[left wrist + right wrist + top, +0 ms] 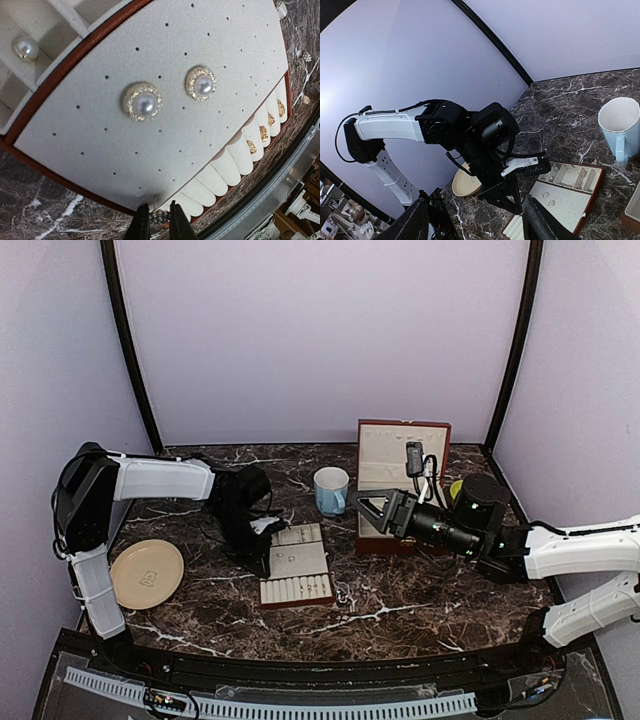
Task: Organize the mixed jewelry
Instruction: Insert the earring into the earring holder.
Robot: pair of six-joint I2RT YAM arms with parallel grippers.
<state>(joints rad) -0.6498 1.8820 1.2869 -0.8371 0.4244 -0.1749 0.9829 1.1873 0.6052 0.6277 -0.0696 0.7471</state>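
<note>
— Pinching anything with your left gripper [156, 225]?
— Yes: it angles down, tips nearly closed on a small silvery beaded piece [159, 216] at the left rim of the red-brown-rimmed cream padded tray [50, 171]. Gold-rimmed pearl studs [142, 101] sit on its perforated pad.
— And the other?
— My right gripper [360, 512] reaches level over the dark marble tabletop [400, 590], jaws wide, empty, near the pale blue ceramic mug [331, 490].

Top view: high over the near edge of the dark marbled desk [400, 605], facing the back wall [320, 340], whole desk in frame.
Left wrist: looking down, very near the cream perforated red-brown-rimmed tray [150, 165].
Right wrist: farther off, facing the desk's left edge.
Shared: tray in all three.
</note>
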